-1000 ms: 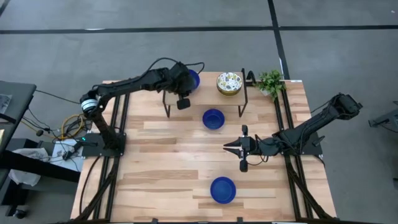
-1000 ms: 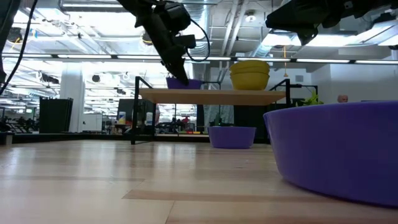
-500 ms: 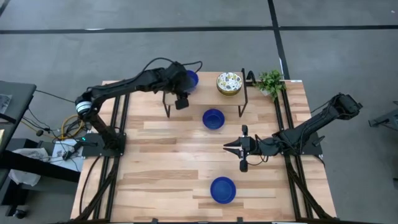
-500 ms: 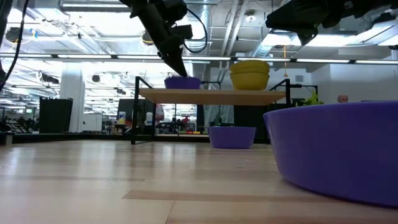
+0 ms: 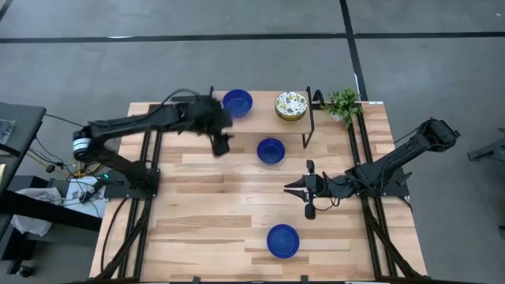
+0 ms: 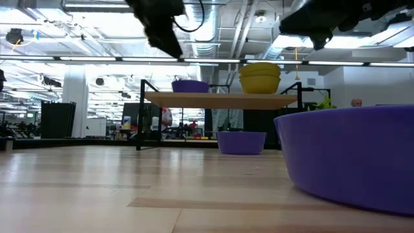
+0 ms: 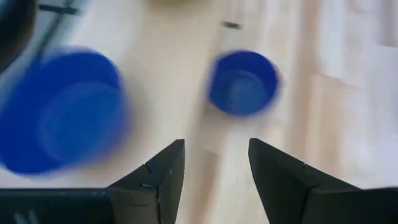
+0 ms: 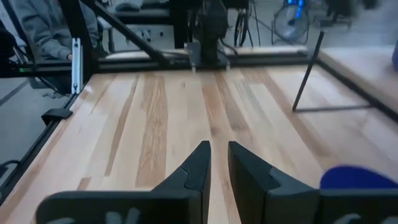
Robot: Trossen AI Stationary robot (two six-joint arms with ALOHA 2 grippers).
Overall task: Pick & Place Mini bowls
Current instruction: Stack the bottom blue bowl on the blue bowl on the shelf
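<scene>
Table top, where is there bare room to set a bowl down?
The wood between the right tool and the near blue bowl is bare, and so is the table's near-left part. The shelf is crowded: a blue bowl and the speckled stack.

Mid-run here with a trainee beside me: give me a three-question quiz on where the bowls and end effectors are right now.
1. True or false: the left end effector holds a blue bowl.
2. How many blue bowls sit on the shelf? A) none B) one C) two
3. Fill in: beside the shelf's blue bowl stands a stack of ____ bowls.

Key
1. False: its fingers are open and empty, off the shelf's left end.
2. B. The other two, the middle bowl and the near bowl, sit on the table.
3. Speckled.
The right end effector waits mid-table, nearly closed and empty.
</scene>
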